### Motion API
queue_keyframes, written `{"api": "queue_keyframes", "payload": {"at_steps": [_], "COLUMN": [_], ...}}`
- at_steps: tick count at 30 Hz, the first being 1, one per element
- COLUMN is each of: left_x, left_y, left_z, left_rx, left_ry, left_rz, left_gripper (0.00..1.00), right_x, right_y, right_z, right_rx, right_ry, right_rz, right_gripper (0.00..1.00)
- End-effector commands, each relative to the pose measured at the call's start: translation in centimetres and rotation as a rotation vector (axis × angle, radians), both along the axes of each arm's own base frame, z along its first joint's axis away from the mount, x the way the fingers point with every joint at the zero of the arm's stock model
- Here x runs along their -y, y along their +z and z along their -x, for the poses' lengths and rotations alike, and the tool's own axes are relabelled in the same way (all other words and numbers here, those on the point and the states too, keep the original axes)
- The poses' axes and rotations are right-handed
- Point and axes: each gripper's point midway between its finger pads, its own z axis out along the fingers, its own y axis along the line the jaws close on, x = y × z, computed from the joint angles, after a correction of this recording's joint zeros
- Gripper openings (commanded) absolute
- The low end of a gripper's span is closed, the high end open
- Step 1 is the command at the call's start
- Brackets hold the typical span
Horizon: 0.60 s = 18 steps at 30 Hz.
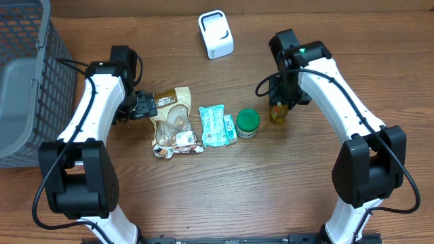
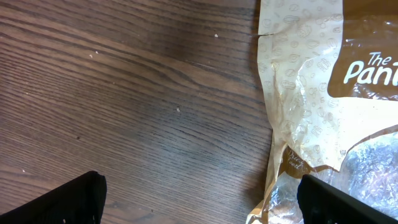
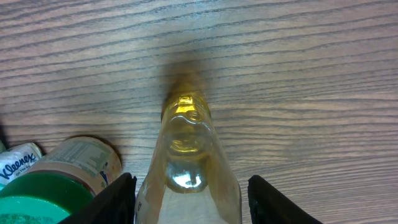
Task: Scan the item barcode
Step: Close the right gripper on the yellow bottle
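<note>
- Jaws of the left gripper [image 2: 199, 208] stand wide above the snack bag [image 2: 323, 93] edge on the bench [image 2: 124, 93].
- Jaws of the right gripper [image 3: 189, 186] flank the yellow bottle [image 3: 186, 155], which is beside the green-lidded jar [image 3: 56, 180]; I cannot tell if they grip it.

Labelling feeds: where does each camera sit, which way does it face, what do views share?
Overhead: above table, facing straight down; both arms show.
Left wrist: faces down at snack bag; left end effector fingertips show.
Right wrist: faces down at yellow bottle, green-lidded jar; right end effector shows.
Shared: overhead sees bag, bottle, jar.
</note>
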Motion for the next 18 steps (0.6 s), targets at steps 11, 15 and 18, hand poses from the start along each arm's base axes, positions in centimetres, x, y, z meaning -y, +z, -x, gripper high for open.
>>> {"api": "queue_keyframes", "payload": {"at_steps": [11, 15, 18], "left_x": [-0.26, -0.25, -0.26], "left_y": [0.18, 0.18, 0.18], "left_z": [-0.41, -0.41, -0.41], "left_rx": [0.006, 0.006, 0.006], "left_ry": [-0.015, -0.015, -0.015], "left_rz": [-0.011, -0.01, -0.011], "left_gripper": [1.0, 1.0, 1.0], "right_x": [0.17, 0.15, 0.1], "right_y": [0.89, 0.97, 1.08], "right_z": [-0.59, -0.69, -0.85], "right_rx": [0.018, 0.023, 0.029], "right_ry": [0.017, 0.017, 0.017], "right_rz": [0.007, 0.006, 0.004], "right_gripper": [0.55, 0.55, 0.55]}}
